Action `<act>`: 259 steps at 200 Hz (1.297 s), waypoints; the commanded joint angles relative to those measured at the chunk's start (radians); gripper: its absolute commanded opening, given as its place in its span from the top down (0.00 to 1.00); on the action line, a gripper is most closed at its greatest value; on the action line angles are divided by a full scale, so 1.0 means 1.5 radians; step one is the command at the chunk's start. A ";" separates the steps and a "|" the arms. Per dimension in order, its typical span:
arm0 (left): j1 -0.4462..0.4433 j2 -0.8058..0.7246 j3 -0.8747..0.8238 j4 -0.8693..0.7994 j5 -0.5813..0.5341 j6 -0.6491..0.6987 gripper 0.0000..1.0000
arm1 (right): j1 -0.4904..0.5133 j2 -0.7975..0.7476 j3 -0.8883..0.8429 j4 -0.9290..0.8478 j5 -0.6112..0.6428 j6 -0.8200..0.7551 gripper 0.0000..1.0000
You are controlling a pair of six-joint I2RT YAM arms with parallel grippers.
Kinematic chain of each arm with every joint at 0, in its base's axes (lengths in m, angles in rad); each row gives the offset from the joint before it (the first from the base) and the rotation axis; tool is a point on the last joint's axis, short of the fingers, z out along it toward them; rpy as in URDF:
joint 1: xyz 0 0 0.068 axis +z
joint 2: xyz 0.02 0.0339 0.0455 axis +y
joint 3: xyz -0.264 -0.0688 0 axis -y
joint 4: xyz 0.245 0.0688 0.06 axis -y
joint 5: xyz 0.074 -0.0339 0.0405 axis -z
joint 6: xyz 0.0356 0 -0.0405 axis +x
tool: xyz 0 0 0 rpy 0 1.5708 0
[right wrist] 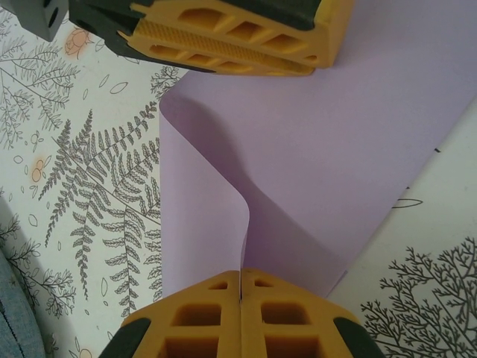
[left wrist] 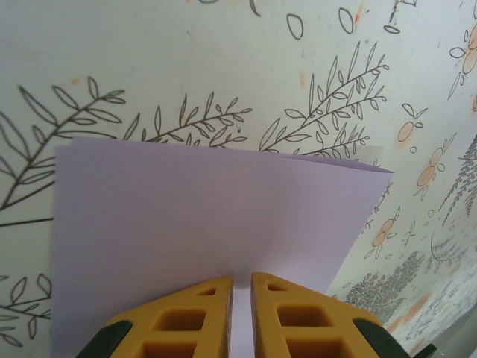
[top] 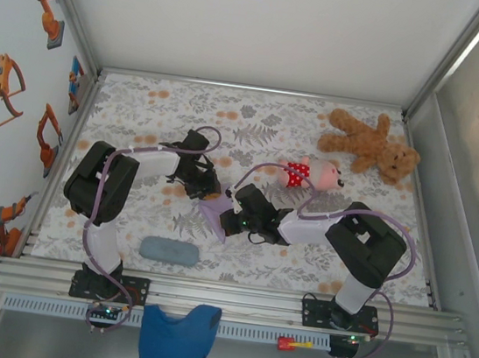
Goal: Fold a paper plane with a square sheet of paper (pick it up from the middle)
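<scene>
Right tool (right wrist: 240, 277) is clenched on a raised ridge of the square sheet of paper (right wrist: 320, 142). Its jaws are pressed together and the lavender curl runs up into them. My left tool (left wrist: 241, 283) sits over the sheet's inner area. Its fingers are almost together, with paper showing in the thin slit between them, and I cannot tell whether it truly pinches.

The sheet lies near the middle of the surface (top: 144, 100), slightly toward the near edge, one layer folded over another. I judge it very light, limp and easily crumpled, and slick enough to slide on the surface. I would hold it gently at an edge or along a crease and never drag it. Toward the far right corner a teddy bear (top: 372, 143) lies loose, well apart.
</scene>
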 commanded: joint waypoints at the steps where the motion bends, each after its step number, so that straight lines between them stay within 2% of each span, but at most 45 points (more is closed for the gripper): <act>1: -0.009 0.025 0.000 -0.036 -0.010 0.014 0.85 | -0.005 0.009 0.021 -0.015 0.011 0.004 1.00; 259: -0.011 0.018 -0.005 -0.031 -0.004 0.010 0.85 | -0.010 0.051 0.045 -0.053 -0.008 0.005 1.00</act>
